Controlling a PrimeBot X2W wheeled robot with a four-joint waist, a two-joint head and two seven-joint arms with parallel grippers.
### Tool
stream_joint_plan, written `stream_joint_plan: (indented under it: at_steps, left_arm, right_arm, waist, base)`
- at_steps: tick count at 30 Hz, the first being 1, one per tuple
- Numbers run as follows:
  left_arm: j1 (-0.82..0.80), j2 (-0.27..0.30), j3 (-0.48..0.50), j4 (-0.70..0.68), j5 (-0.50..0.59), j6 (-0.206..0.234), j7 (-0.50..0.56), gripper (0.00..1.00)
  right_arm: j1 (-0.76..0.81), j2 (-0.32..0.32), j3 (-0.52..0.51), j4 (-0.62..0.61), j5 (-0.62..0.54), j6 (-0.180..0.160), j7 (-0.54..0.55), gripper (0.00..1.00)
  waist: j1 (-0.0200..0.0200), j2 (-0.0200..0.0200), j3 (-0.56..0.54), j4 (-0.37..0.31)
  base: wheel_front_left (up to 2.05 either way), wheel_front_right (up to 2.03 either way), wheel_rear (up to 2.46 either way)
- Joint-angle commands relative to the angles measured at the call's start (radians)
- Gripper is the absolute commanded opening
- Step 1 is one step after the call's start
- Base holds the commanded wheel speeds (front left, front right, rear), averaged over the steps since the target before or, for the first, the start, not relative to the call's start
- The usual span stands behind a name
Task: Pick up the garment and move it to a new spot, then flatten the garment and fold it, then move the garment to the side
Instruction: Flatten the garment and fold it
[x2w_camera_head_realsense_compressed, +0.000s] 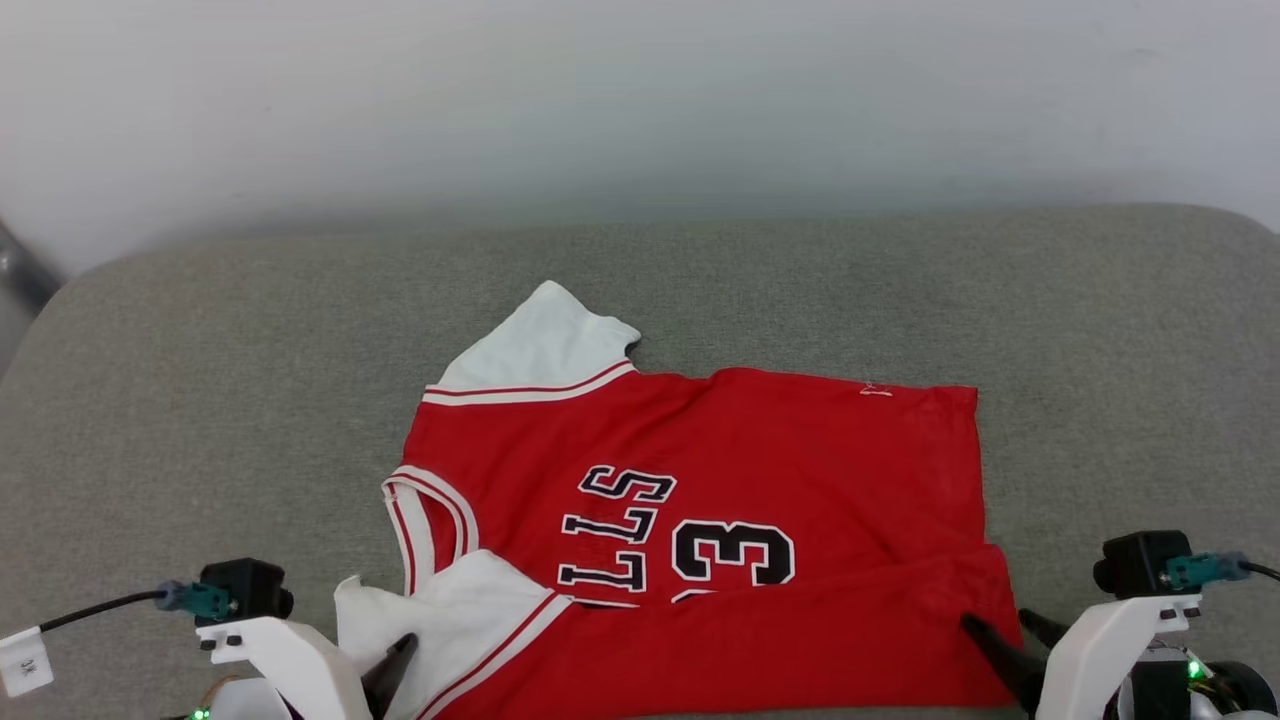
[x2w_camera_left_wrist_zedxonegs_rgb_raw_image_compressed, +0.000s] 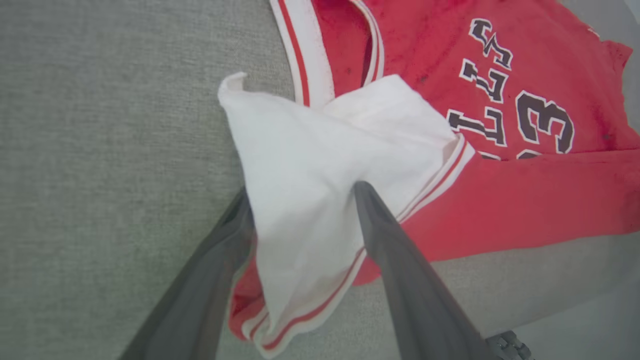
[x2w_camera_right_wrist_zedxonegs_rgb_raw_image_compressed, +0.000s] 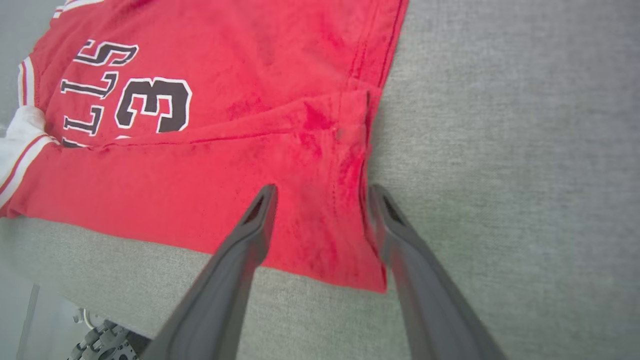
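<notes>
The garment (x2w_camera_head_realsense_compressed: 760, 440), a red jersey with white sleeves, lies face up on the grey cushion (x2w_camera_head_realsense_compressed: 200, 400), neck to the left. Its near edge is folded over the lettering (x2w_camera_head_realsense_compressed: 680, 535), hiding part of it. My left gripper (x2w_camera_head_realsense_compressed: 385, 665) is at the lower left, open, with the near white sleeve (x2w_camera_left_wrist_zedxonegs_rgb_raw_image_compressed: 310, 150) bunched between its fingers (x2w_camera_left_wrist_zedxonegs_rgb_raw_image_compressed: 390, 240) and draped over one tip. At the lower right my right gripper (x2w_camera_head_realsense_compressed: 1010, 632) is open too. It straddles the folded hem corner (x2w_camera_right_wrist_zedxonegs_rgb_raw_image_compressed: 330, 215), one finger on the red cloth and the other at the hem's edge.
The grey cushion's front edge (x2w_camera_right_wrist_zedxonegs_rgb_raw_image_compressed: 100, 250) runs just below the garment, with the robot's base beyond it. Bare cushion extends to the left, the right (x2w_camera_head_realsense_compressed: 1130, 400) and behind the garment. A pale wall (x2w_camera_head_realsense_compressed: 640, 100) rises at the back.
</notes>
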Motion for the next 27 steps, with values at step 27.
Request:
stream_joint_plan:
  at_steps: [27]
  left_arm:
    - [-0.657,0.047,0.055,0.128,0.193,-0.054,-0.246,1.0]
  right_arm:
    - [-0.199,0.137,-0.051,-0.231,-0.292,0.0,-0.576,1.0]
  waist:
    - [0.0001,0.0,0.365,-0.182]
  base:
    - [0.0,0.0,0.0]
